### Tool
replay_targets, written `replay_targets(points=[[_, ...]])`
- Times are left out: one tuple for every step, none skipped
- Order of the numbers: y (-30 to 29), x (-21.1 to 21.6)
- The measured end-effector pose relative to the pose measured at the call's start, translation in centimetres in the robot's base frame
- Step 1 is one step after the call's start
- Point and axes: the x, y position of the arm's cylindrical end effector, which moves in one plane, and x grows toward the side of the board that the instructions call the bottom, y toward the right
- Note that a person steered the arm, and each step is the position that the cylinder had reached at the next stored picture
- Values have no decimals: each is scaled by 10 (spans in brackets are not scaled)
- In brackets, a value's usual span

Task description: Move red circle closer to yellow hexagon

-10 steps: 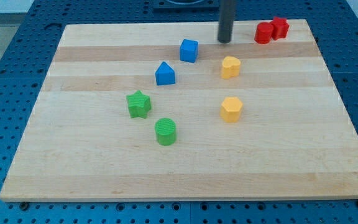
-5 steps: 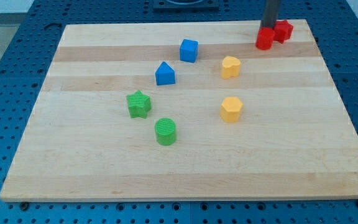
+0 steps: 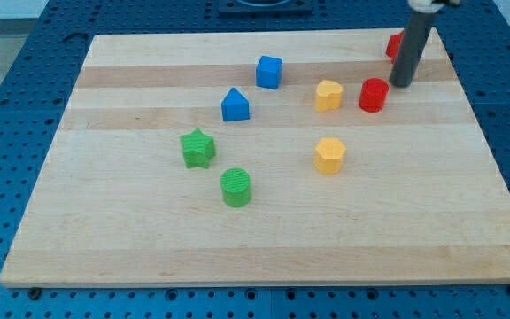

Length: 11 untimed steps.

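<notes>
The red circle (image 3: 373,94) lies on the wooden board (image 3: 149,239) at the upper right, just right of a yellow heart-like block (image 3: 328,95). The yellow hexagon (image 3: 329,155) lies below them, near the board's middle right. My tip (image 3: 401,84) stands just to the right of the red circle and slightly above it, close to it; I cannot tell if they touch. A second red block (image 3: 394,44), its shape unclear, sits near the top right corner, partly hidden behind the rod.
A blue cube (image 3: 269,71) and a blue house-shaped block (image 3: 235,105) lie at the upper middle. A green star (image 3: 197,148) and a green circle (image 3: 235,187) lie left of centre. The board's right edge is near my tip.
My tip swept from the top middle to the right, then down. The red circle moved away from the other red block, down and a little left, to beside the yellow heart-like block.
</notes>
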Motion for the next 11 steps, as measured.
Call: replay_targets(points=[[2,-29],[-14,-8],[-19,22],[-19,37],[-17,63],[-31,58],[-31,68],[-33,66],[-35,51],[-35,18],[-45,19]])
